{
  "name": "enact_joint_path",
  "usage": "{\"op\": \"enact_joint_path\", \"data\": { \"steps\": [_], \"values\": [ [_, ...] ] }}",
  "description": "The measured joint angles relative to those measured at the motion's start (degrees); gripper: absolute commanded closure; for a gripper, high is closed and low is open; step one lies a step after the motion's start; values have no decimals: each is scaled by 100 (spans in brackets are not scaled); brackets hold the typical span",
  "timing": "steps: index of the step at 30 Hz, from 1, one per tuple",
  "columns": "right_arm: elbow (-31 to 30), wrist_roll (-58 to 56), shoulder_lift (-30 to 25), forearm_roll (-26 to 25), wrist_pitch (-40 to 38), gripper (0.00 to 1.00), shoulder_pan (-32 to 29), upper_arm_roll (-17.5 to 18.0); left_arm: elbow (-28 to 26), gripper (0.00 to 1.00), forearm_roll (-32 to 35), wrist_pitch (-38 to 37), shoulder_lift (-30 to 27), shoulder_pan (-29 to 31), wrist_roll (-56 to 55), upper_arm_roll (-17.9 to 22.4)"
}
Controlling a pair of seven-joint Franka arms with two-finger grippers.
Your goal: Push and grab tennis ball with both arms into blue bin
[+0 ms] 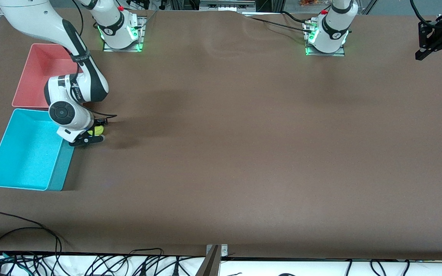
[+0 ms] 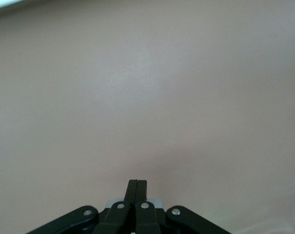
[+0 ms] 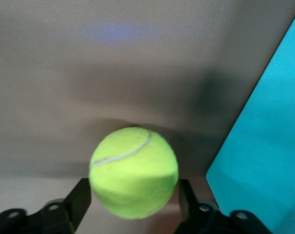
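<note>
A brown desk (image 1: 244,153) is seen from a high camera facing two white arms. Loose black cables (image 1: 33,260) are strung along the desk's nearest edge at 6 o'clock in the front view.

Next in depth, toward the right arm's end of the desk, the blue bin (image 1: 25,151) is set at about 9 o'clock. Its walls are thin and nothing is seen inside it.

Just beside the bin's corner farthest from the camera, the right tool (image 1: 90,135) is lowered to the desk surface. The tennis ball (image 1: 98,130) is clamped between its two black fingers (image 3: 79,197). In the right wrist view the ball (image 3: 134,172) is seen pressed on both sides by the fingers, with the bin's wall (image 3: 264,146) close beside it. The ball is outside the bin, at desk level.

Farther from the camera than the blue bin, and just beside it, a pink-red bin (image 1: 40,73) is partly covered by the right arm's forearm.

Along the 12 o'clock edge the two green-lit bases (image 1: 121,36) are mounted. At about 2 o'clock the left tool (image 1: 432,40) is held raised near the desk's edge, and this arm waits. In the left wrist view its fingers (image 2: 137,187) are seen pressed together with nothing between them, over bare brown surface
</note>
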Motion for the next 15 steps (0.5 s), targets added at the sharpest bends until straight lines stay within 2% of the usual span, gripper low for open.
{"op": "enact_joint_path", "data": {
  "steps": [3,4,8,15],
  "values": [
    [27,1,-6,0,2,58,-1,0,0,13,0,-2,0,0,-23,10],
    [40,1,-11,0,-3,58,-2,0,0,0,0,-3,0,0,-26,14],
    [209,3,-62,0,-239,58,-4,0,0,0,-1,-7,2,0,-29,44],
    [1045,-28,-201,171,-1505,58,-4,23,0,0,-2,-9,3,0,-48,91]
  ]
}}
